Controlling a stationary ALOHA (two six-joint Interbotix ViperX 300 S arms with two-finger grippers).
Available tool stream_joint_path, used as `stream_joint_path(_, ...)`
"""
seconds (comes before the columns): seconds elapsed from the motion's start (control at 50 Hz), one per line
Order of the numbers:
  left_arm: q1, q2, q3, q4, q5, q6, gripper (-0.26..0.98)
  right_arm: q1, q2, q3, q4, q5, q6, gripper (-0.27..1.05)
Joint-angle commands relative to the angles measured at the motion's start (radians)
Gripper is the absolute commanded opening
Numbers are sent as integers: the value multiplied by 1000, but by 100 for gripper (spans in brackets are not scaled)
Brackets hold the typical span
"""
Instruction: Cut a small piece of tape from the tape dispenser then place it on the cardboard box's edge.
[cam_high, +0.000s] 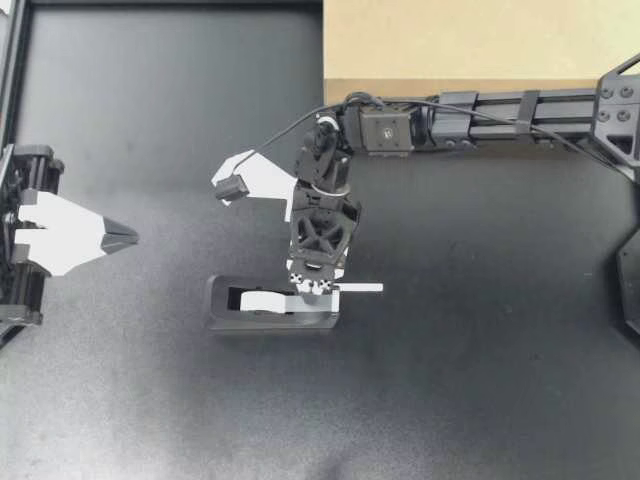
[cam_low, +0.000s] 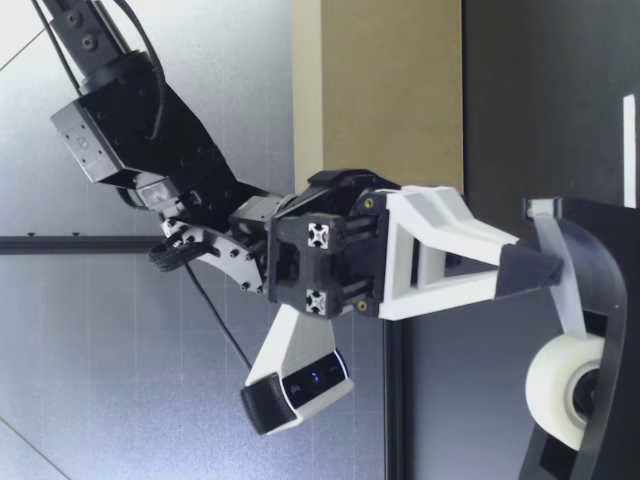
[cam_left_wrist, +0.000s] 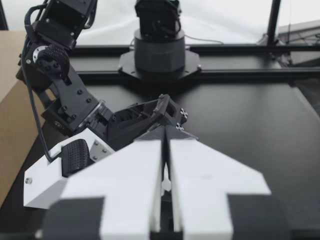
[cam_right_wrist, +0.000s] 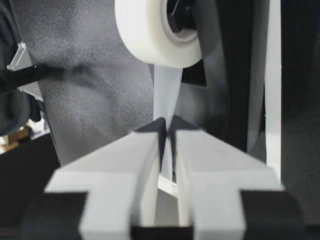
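Black table (cam_high: 480, 380) here, with the tape dispenser (cam_high: 222, 315) lying near its middle, a short white strip (cam_high: 365, 288) flat just beside it, and the cardboard box (cam_high: 470, 40) sitting at one edge.

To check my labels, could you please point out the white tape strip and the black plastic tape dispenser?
white tape strip (cam_right_wrist: 167, 92): right wrist view, bare middle.
black plastic tape dispenser (cam_high: 218, 302): top view, end wall.

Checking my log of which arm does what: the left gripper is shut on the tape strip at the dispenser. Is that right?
No, it is the right gripper, not the left, that is shut on the tape strip at the tape dispenser: the top view shows its arm coming from the right side.
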Motion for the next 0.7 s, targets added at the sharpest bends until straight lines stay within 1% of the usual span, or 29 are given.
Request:
stream_joint_path(0.0, -2, 6, -11, -2, -11, 2, -12, 3, -55, -21, 6, 5, 3, 5)
stream_joint_path(0.08, -2, 6, -11, 0, -11, 3, -12, 3, -61, -21, 6, 3, 3, -1)
stream_joint_path(0.16, -2, 6, -11, 0, -9, 3, -12, 3, -64, -21, 6, 3, 3, -4)
stream_joint_path(0.42, -2, 6, -11, 0, -11, 3, -12, 3, -97, -26, 25, 6, 6, -4)
stream_joint_path(0.52, -2, 6, -11, 0, -11, 3, -12, 3, -112, -8, 23, 12, 8, -5)
stream_joint_path(0.68, -2, 6, -11, 0, -11, 3, -12, 3, -146, 55, 20, 9, 5, -5)
